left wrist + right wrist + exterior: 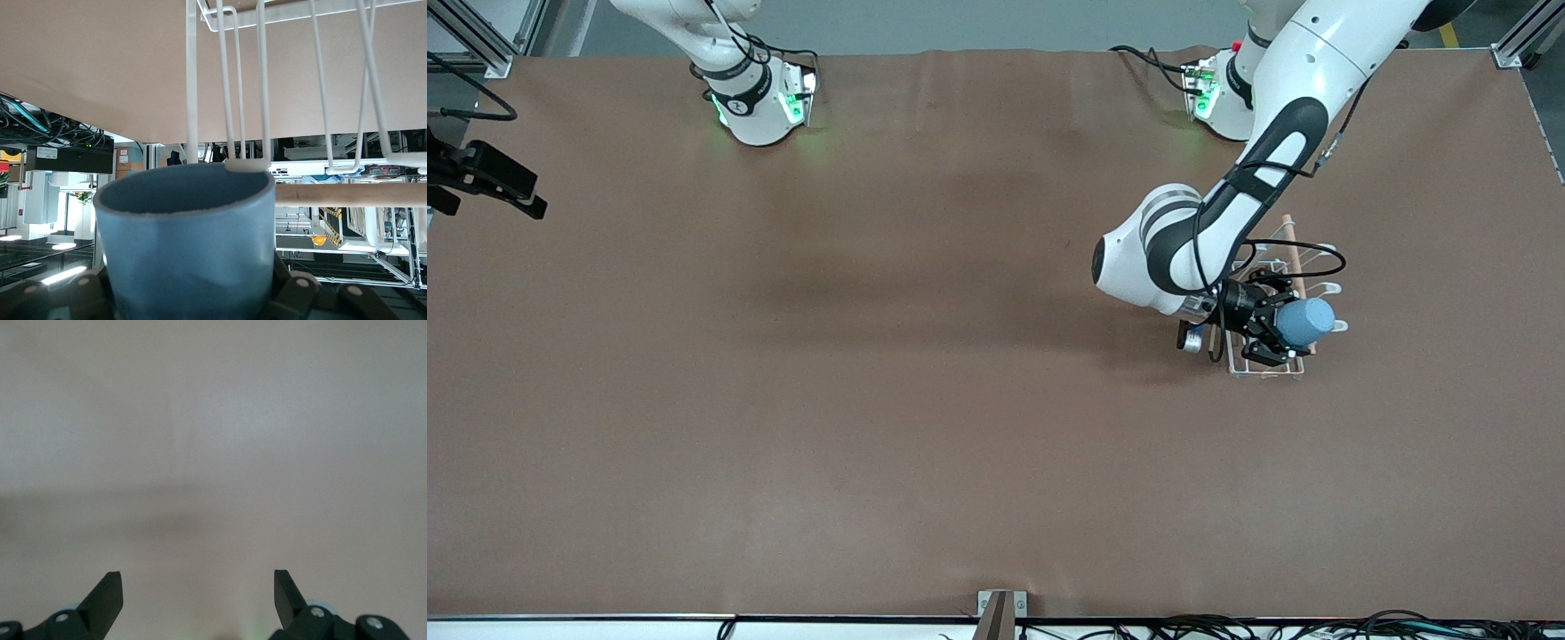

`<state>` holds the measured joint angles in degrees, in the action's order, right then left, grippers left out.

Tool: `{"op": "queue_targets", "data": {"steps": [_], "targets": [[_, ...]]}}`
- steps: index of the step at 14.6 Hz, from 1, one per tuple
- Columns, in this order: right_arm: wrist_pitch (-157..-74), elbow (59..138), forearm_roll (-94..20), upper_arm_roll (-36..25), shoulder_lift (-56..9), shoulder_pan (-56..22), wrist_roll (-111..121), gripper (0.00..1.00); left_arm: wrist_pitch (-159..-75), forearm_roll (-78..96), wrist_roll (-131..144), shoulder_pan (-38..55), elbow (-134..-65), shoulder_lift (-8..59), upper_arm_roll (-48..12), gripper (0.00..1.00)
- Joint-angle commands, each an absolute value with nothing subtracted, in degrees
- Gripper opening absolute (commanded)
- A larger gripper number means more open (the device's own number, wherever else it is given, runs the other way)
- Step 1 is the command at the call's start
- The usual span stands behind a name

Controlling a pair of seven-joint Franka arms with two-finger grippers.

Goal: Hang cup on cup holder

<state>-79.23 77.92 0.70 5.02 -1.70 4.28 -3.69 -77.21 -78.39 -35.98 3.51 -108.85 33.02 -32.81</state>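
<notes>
My left gripper (1272,325) is shut on the light-blue cup (1307,322) and holds it on its side over the white wire cup holder (1258,373), at the left arm's end of the table. In the left wrist view the cup (193,247) fills the space between the dark fingers (300,293), its open mouth toward the rack's wires (263,100) and wooden rod (347,194). One looped prong tip (247,164) sits at the cup's rim. My right gripper (198,587) is open and empty over bare table; it is at the left edge of the front view.
The brown table (925,373) spreads wide toward the right arm's end. My black right gripper hovers at that end's edge. Cables lie along the table edge nearest the front camera (1227,627).
</notes>
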Motion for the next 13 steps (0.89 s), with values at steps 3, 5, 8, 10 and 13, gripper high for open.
{"op": "queue_targets", "data": {"steps": [3,5,8,10,13], "targets": [[-80.5,80.1,0.9,5.4,0.2,5.2,-1.8,1.0,-75.1,-78.9,-36.3,3.5,-110.5,32.2,-33.1,0.63],[-80.9,80.1,0.8,5.4,0.2,5.6,-1.7,1.0,-75.1,-78.8,-36.7,3.4,-110.6,31.7,-33.1,0.63],[-80.6,80.0,0.8,4.3,0.2,5.2,-0.1,1.0,-75.1,-78.8,-35.9,3.4,-110.7,32.8,-33.2,0.63],[-80.3,79.9,-0.8,2.6,0.3,5.0,0.3,1.0,-75.1,-78.9,-35.9,3.5,-110.7,33.4,-33.1,0.64],[-79.2,80.0,-1.7,0.4,0.9,4.0,1.0,1.0,-74.8,-78.8,-36.6,3.6,-110.7,32.9,-33.1,0.65]]}}
